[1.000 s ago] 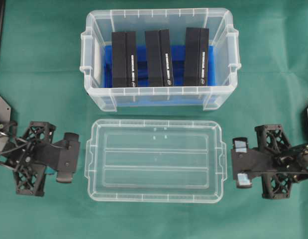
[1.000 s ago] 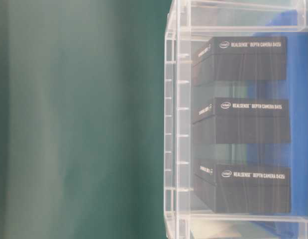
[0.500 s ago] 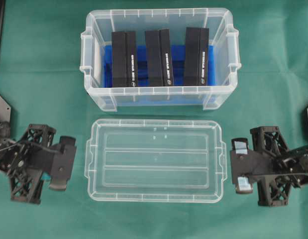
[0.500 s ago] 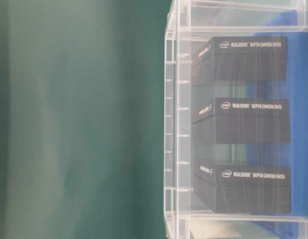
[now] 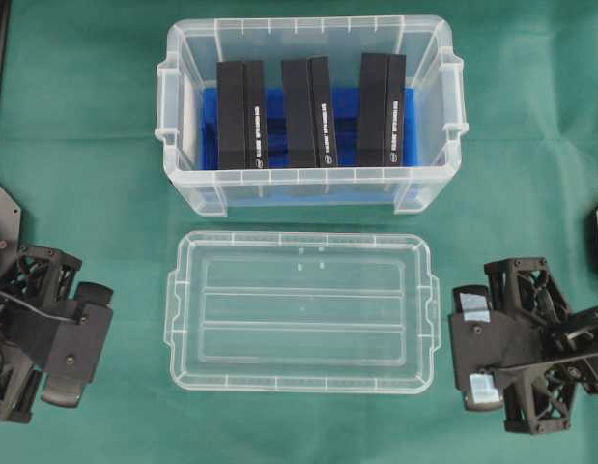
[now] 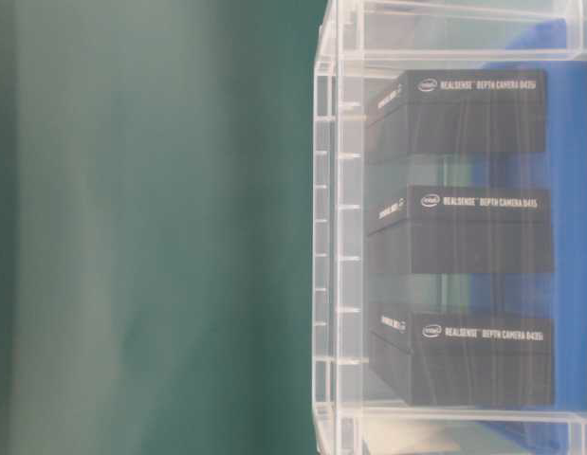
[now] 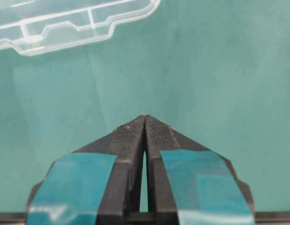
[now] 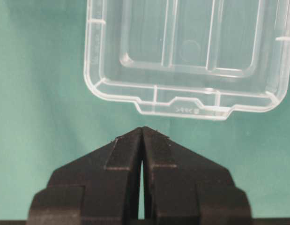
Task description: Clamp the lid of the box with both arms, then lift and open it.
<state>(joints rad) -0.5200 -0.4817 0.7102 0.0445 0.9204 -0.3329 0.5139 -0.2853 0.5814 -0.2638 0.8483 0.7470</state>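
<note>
Left claw [image 7: 145,123] had its tips pressed together, holding nothing; bare green cloth [image 7: 205,70] lay all round it. The lid [image 5: 301,311] lay well ahead of it and off to one side, only a corner in the left wrist view. Right claw [image 8: 143,133] also had tips together, empty, with the lid's tabbed short edge just ahead, a narrow strip of cloth between. Lid lay flat, rim up, near the box [image 5: 183,184] but apart from it. Box stood open, three black blocks [image 5: 309,111] upright on its blue bottom.
</note>
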